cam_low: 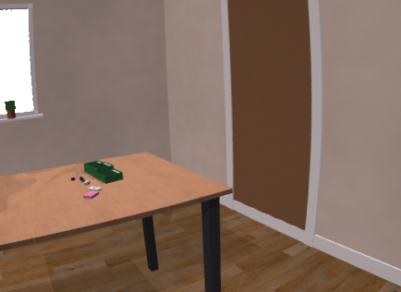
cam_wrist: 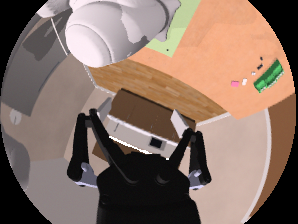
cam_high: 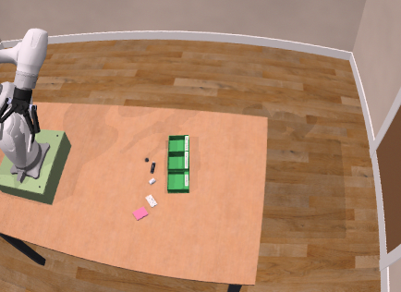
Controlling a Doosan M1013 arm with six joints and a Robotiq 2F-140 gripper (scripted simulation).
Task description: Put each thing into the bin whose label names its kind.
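five things [cam_high: 152,167] [cam_low: 91,194] [cam_wrist: 235,84] lie beside the joined bins [cam_high: 178,181] [cam_low: 111,177] [cam_wrist: 269,76].

arm: pale grey-white, rounded | base foot: grey [cam_high: 42,158] | gripper: black, jointed [cam_high: 20,117] [cam_wrist: 137,122]

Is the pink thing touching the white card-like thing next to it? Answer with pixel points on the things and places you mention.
Apart. The top view shows a strip of table between the pink thing [cam_high: 140,213] [cam_low: 91,194] [cam_wrist: 235,84] and the white one [cam_high: 151,200] [cam_low: 95,188] [cam_wrist: 244,81].
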